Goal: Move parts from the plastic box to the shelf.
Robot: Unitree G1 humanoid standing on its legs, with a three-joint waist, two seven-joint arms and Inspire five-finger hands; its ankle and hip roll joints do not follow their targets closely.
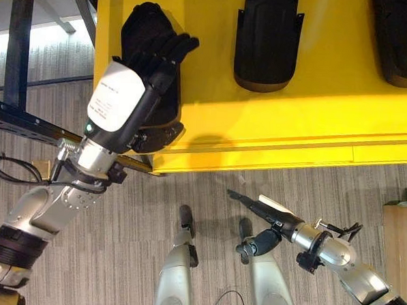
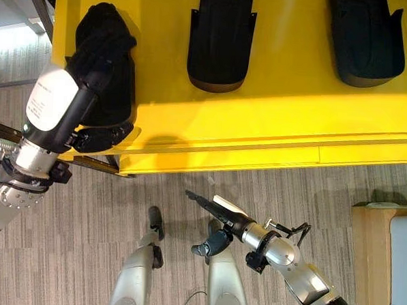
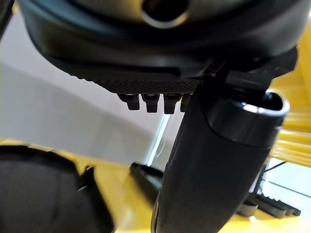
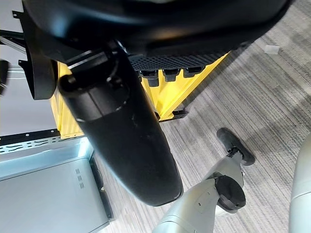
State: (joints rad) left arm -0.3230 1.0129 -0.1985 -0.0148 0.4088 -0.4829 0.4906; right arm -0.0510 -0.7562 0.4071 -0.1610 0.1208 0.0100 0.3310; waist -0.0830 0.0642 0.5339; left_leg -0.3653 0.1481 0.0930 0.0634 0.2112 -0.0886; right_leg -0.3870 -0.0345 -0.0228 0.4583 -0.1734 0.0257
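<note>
- Left hand (image 1: 150, 57) hovers above a black part (image 2: 105, 65) at the left end of the yellow shelf (image 1: 294, 123); fingers straight and close together, pointing toward the shelf's back, held over the part rather than curled round it.
- Part's long axis runs front to back across the shelf, at an angle to the hand and forearm; its near end sits at the shelf's front edge.
- Two more black parts, a middle part (image 1: 267, 40) and a right-end part (image 2: 366, 41), rest further right on the shelf, same orientation, well apart from each other.
- Right hand (image 1: 255, 204) hangs low over the striped floor (image 1: 147, 190), fingers straight, holding nothing.
- Judgement: left hand is the nearer one by far (right is well clear of the shelf); next move likely means moving sideways to the left, clear of the part.
</note>
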